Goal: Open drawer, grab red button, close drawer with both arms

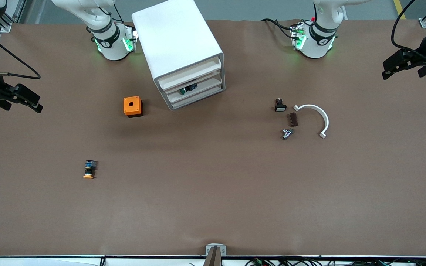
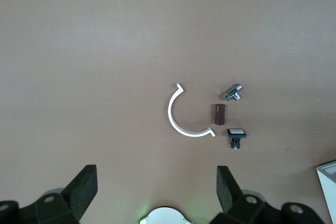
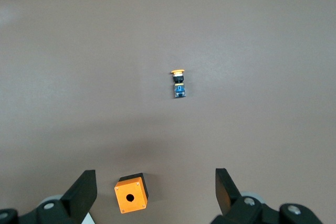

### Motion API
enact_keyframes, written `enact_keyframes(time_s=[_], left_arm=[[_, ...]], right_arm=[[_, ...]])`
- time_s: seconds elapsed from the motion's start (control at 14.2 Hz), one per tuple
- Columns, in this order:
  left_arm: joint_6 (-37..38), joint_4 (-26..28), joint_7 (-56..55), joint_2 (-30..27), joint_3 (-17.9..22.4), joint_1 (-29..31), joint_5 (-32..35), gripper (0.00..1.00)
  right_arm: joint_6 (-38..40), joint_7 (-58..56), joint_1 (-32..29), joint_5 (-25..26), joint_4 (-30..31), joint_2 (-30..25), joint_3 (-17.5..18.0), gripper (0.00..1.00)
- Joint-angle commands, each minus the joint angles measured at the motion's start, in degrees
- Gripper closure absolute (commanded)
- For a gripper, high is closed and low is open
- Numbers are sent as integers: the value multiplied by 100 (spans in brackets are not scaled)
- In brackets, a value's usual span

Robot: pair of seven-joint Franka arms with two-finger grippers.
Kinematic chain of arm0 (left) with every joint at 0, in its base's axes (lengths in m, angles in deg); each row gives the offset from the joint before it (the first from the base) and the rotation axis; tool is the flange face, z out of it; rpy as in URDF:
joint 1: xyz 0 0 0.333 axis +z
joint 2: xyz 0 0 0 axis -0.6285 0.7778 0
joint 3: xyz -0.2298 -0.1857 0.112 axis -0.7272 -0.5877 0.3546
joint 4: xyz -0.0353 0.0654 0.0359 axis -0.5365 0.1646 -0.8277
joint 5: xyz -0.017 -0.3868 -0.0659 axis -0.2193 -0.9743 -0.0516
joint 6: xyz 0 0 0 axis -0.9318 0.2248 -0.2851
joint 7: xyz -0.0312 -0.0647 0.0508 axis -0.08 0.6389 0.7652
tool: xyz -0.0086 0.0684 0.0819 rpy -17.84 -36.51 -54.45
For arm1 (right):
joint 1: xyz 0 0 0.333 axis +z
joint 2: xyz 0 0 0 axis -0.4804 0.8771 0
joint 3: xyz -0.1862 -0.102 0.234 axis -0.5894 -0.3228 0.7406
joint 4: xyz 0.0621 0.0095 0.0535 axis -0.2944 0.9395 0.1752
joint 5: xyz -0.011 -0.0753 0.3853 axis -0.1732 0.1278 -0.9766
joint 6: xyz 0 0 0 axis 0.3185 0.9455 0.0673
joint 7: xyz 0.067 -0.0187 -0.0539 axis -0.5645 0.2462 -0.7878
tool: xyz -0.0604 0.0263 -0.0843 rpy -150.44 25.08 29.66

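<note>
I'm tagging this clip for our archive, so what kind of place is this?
Probably a robotics lab or test bench, not a home: two arms stand at a brown-covered table, a white cabinet sits between their bases, and small electrical parts lie about, such as an orange box and a yellow-orange-capped button.

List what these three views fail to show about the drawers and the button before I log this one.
- Tall white three-drawer cabinet, front view: drawer insides hidden by the fronts.
- Small dark-and-green part in a lower drawer: too small to identify.
- Red-capped button: in no view.
- Left wrist view: only the cabinet's corner; the edge cuts it off.
</note>
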Motion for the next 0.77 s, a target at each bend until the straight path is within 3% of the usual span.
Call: enact_keyframes(time_s=[0.0, 0.7], left_arm=[[130, -239, 24, 182, -31, 41, 110, 0], [-88, -459, -99, 1043, -92, -47, 49, 0]], right_arm=[[10, 37, -91, -41, 124, -160, 79, 0], [10, 37, -91, -41, 124, -160, 79, 0]])
